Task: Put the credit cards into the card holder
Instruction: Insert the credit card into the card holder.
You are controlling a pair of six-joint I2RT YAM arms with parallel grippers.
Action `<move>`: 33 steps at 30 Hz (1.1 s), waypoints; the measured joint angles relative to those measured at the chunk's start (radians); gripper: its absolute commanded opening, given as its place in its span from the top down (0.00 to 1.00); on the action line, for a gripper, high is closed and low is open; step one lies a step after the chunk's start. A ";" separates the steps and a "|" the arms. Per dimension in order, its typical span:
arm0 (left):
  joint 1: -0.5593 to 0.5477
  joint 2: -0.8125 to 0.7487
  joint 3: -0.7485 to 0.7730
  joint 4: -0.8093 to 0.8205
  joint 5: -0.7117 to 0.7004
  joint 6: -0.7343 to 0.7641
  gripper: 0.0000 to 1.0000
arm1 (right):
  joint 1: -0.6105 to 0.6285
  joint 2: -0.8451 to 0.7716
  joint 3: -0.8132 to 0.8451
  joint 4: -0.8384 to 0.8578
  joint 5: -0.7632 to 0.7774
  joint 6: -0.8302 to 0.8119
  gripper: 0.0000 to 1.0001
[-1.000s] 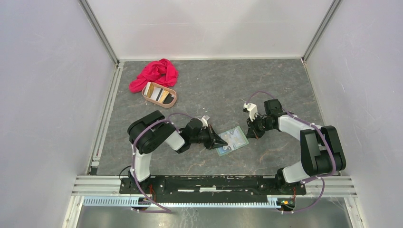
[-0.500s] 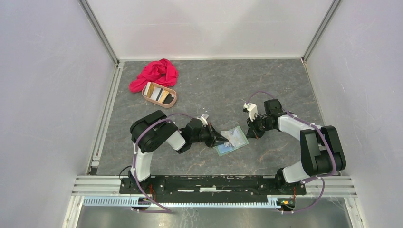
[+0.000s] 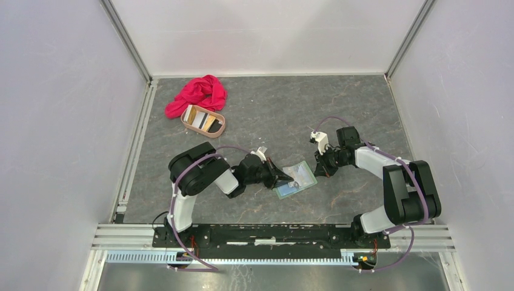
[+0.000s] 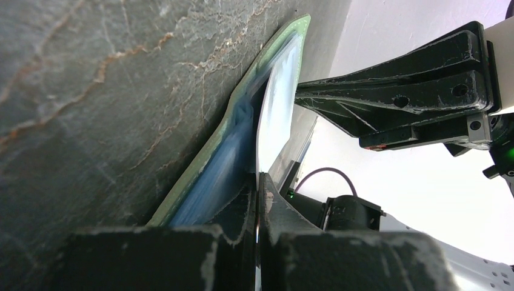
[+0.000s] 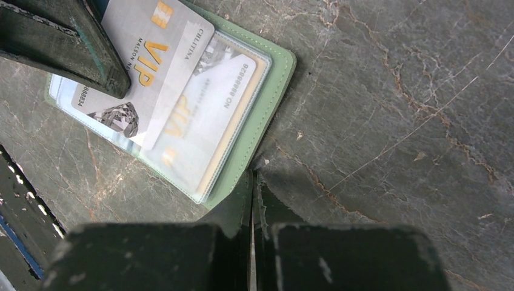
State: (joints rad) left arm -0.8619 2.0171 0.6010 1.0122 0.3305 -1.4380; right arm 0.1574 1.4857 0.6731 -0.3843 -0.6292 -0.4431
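**Mia:** Where is the holder?

**Ben:** The holder [image 5: 274,91] lies open and flat on the counter [image 3: 273,115], between the two grippers. From above, its long side runs from near-left to far-right. Its pale blue inside faces up.

**Mia:** Where is the card?

**Ben:** The left gripper [image 3: 286,178] is clamped on a silver-white card [image 5: 154,60] that says VIP. The card is over the open holder, face up. Its long side goes across the holder, not along it.

**Mia:** Is it flat?

**Ben:** Not quite. From the left wrist you see it edge-on. The end in the gripper is lifted a bit off the holder.

**Mia:** Is any card in already?

**Ben:** Yes. A second card [image 5: 209,115] sits in the clear pocket at one end of the holder. Its long side points almost the same way as the held card's. The held card lies partly over it.

**Mia:** What about the right gripper?

**Ben:** The right gripper [image 5: 252,194] has its fingers pressed together with nothing between them. Its tip touches the green edge of the holder, by the pocket end.

**Mia:** Are there more cards?

**Ben:** Yes, the tray cards [image 3: 203,120]. They lie in a pinkish tray [image 3: 222,127], well apart at the far left. A red cloth [image 3: 197,95] lies just behind the tray, touching it.
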 measured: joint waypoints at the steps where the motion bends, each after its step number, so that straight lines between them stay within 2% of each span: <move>1: -0.003 0.000 0.000 0.001 -0.006 -0.002 0.98 | 0.000 0.000 0.000 0.000 0.000 0.000 1.00; 33: -0.070 0.049 0.055 0.019 -0.067 -0.058 0.97 | 0.000 0.000 0.002 0.002 0.004 0.000 1.00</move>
State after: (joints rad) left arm -0.9321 2.0659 0.6556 1.0309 0.2638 -1.4963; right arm 0.1570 1.4853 0.6750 -0.3828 -0.6250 -0.4435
